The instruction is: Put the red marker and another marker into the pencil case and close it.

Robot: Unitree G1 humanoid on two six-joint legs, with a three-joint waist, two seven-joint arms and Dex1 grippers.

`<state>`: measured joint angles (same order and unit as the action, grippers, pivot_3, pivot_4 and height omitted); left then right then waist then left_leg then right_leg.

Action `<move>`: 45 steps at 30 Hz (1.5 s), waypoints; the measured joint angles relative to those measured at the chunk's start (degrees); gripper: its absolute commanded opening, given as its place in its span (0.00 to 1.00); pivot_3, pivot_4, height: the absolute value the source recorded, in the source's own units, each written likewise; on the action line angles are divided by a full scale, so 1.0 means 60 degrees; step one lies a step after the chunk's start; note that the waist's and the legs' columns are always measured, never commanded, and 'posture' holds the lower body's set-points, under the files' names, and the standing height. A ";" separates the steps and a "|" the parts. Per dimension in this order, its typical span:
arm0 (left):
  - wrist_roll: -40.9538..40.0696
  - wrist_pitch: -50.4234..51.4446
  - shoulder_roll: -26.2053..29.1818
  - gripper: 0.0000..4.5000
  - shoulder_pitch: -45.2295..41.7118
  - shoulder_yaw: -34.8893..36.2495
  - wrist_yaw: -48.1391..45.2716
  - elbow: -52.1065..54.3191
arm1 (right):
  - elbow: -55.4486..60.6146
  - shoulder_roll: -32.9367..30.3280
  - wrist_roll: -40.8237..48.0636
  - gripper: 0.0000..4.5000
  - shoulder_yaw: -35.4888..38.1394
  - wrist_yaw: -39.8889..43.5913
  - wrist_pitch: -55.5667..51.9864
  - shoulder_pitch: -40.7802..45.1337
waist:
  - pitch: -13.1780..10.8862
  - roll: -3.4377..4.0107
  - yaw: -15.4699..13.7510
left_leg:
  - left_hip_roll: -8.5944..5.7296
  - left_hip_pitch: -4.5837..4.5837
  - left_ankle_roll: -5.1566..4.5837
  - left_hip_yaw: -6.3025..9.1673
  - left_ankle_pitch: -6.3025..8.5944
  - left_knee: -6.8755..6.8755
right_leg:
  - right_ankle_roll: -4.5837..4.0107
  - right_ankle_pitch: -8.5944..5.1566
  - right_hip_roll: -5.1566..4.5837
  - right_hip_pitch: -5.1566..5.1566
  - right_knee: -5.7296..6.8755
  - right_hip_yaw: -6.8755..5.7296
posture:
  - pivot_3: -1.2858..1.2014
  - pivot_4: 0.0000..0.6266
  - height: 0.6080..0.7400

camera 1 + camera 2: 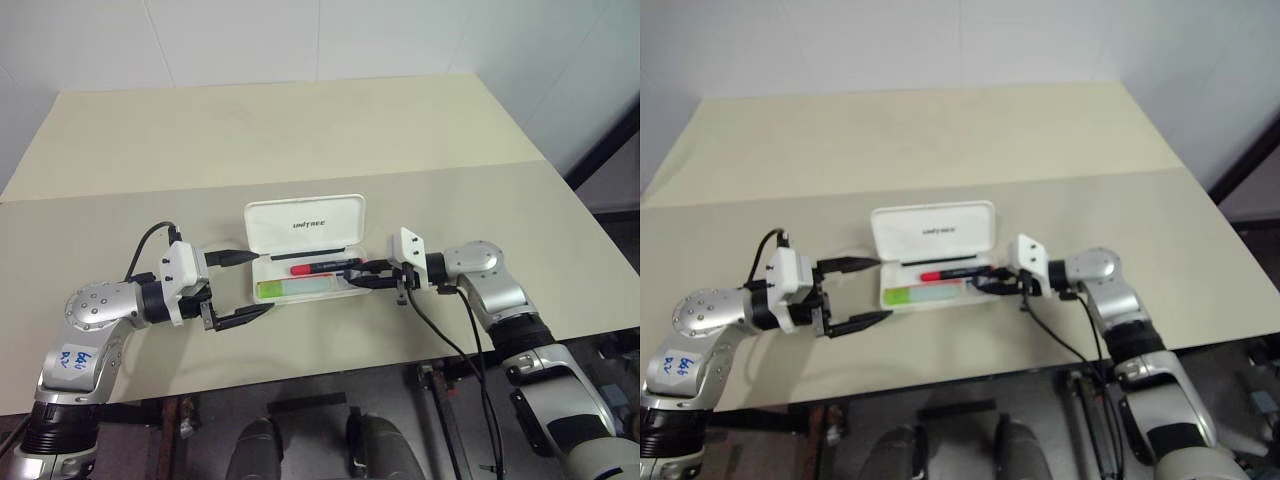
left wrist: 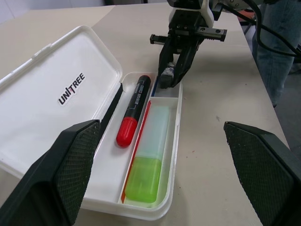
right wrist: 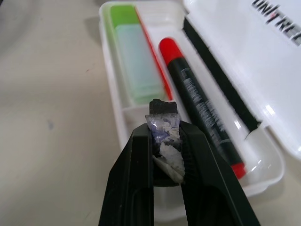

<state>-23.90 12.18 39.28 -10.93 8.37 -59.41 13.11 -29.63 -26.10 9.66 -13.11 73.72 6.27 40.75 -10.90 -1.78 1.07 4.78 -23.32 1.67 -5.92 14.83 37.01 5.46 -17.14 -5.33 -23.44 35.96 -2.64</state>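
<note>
The white pencil case (image 1: 305,222) lies open on the table, its lid up at the back. Inside, the red marker (image 1: 322,267) rests in the back slot and the pale green marker (image 1: 295,288) in the front slot. My right gripper (image 1: 354,277) hovers over the case's right end, shut on a small grey lump (image 3: 162,126). At the case's left end my left gripper (image 1: 260,283) stands open, one finger (image 2: 70,165) on each side of that end, holding nothing.
The beige table (image 1: 300,130) stretches far behind the case, with a seam across it. Its front edge runs just below both arms. A person in jeans (image 2: 277,42) stands past the table's right side. Black cables hang from both wrists.
</note>
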 measured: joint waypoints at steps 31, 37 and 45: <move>-0.0100 -0.0877 0.0043 0.86 -0.0182 0.0793 -0.0065 -0.1363 | 0.4219 -0.1910 0.2922 1.00 0.2303 0.0695 -0.1889 -0.1697 | -0.0002 0.0003 0.0031 | 0.0006 0.0017 -0.0014 -0.0041 0.0026 0.0005 | 0.0001 0.0002 -0.0015 -0.0004 -0.0003 -0.0012 | 0.52 0.24 1.00; -0.0104 -0.1414 0.0043 0.41 -0.0114 0.1208 -0.0111 -0.2330 | 0.4381 -0.2529 0.3074 1.00 0.2821 0.0813 -0.1879 -0.1772 | -0.0002 0.0003 0.0064 | 0.0005 0.0013 -0.0018 -0.0044 0.0032 0.0002 | 0.0001 0.0002 -0.0016 -0.0005 -0.0016 -0.0013 | 0.52 0.24 1.00; -0.0105 -0.1613 0.0043 0.01 -0.0115 0.1208 -0.0116 -0.2340 | 0.4432 -0.2529 0.3082 1.00 0.2821 0.0836 -0.1879 -0.1847 | -0.0002 0.0003 0.0066 | 0.0005 0.0011 -0.0019 -0.0046 0.0033 0.0005 | 0.0002 0.0002 -0.0017 -0.0005 -0.0013 -0.0013 | 0.52 0.24 1.00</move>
<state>-24.53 2.50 39.54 -11.62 15.62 -60.11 -0.92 -3.04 -41.27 28.15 3.82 78.74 -5.01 29.67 -10.91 -1.76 1.46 4.81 -23.25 1.56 -6.19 15.03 37.04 5.47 -17.13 -5.43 -23.47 35.89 -2.71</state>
